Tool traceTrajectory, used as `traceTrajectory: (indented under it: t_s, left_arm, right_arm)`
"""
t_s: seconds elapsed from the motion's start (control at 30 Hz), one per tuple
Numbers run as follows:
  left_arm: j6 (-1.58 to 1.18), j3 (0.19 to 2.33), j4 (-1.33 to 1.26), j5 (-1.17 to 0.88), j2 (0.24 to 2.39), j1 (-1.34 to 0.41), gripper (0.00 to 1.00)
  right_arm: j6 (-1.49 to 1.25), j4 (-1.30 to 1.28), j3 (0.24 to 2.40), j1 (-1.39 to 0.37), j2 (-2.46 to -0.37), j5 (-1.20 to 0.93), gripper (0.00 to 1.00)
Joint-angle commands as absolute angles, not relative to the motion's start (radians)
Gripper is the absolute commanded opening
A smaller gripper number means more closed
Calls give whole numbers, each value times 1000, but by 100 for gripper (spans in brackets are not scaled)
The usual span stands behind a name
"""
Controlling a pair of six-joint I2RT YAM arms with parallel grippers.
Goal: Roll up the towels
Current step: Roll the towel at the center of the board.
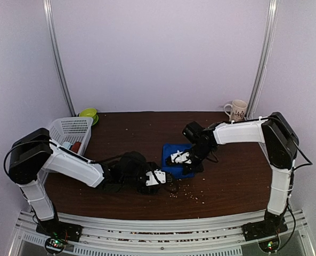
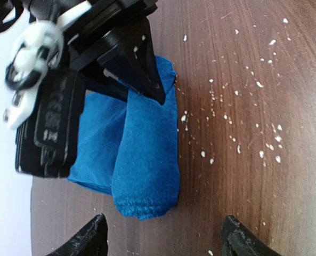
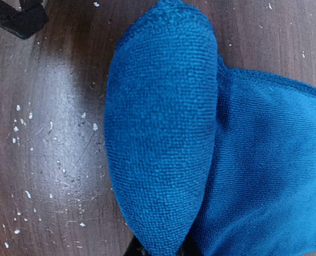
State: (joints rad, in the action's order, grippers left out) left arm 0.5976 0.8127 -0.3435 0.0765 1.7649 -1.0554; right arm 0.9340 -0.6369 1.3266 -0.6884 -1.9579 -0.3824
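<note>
The blue towel (image 2: 147,160) lies mid-table, partly rolled, with a flat flap beside the roll. Our right gripper (image 2: 142,88) is clamped on the roll's right end. Our left gripper (image 2: 163,237) hangs just off the roll's left end, jaws apart and empty. We judge the left should take the left end, then both should turn evenly, keeping the roll tight over the flap.

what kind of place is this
Likely a robot lab booth, not a home: left arm and right arm bolted at a table's edge, plain pale walls with metal posts, and props like a mug and basket.
</note>
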Motion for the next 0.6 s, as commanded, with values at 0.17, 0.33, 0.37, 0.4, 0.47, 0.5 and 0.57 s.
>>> traceTrajectory:
  t_s: [0.17, 0.33, 0.37, 0.4, 0.47, 0.5, 0.57]
  left_arm:
    - [633, 866, -502, 168, 1877, -1095, 75]
    - [629, 918, -507, 207, 1938, -1098, 75]
    - [629, 925, -511, 218, 1947, -1098, 75]
    - [628, 934, -512, 228, 1956, -1098, 75]
    - [628, 953, -516, 261, 1976, -1098, 73]
    - [627, 961, -516, 274, 1987, -1098, 71]
    - [633, 981, -505, 289, 2005, -1098, 68]
  right_arm:
    - [953, -964, 1450, -644, -2096, -468, 0]
    - [980, -1050, 1505, -637, -2135, -477, 0]
    - [986, -1058, 1507, -636, -2137, -478, 0]
    - [988, -1064, 1509, -637, -2139, -479, 0]
    - [993, -1077, 1514, -636, -2144, -480, 0]
    - [995, -1079, 1515, -636, -2145, -480, 0]
    - [1000, -1088, 1518, -635, -2147, -484, 0]
